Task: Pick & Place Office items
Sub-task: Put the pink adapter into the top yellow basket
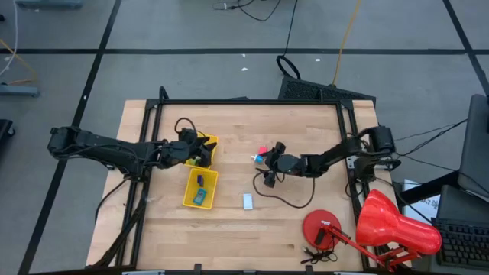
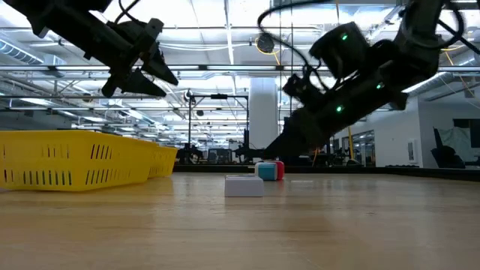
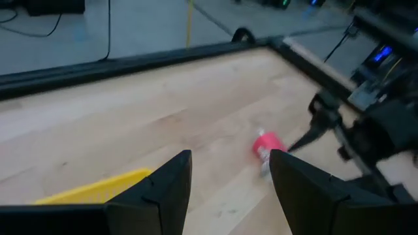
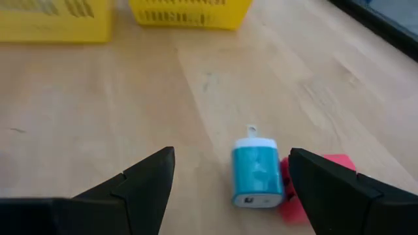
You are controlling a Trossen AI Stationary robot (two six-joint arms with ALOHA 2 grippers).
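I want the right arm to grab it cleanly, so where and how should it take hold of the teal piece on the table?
Grip the teal piece across its two long flat sides, coming from above. It lies flat on the table, its long axis pointing away from the right hand, whose open fingers already straddle it. The pink-red piece lies close against one side, so that finger probably has little room.

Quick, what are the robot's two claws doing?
Left gripper: open, empty, above the yellow tray.
Right gripper: open, empty, near the teal piece.

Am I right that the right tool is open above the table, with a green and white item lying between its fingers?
Not quite: the item is blue and white, not green, as the right wrist view shows. The right tool is indeed open above the table.
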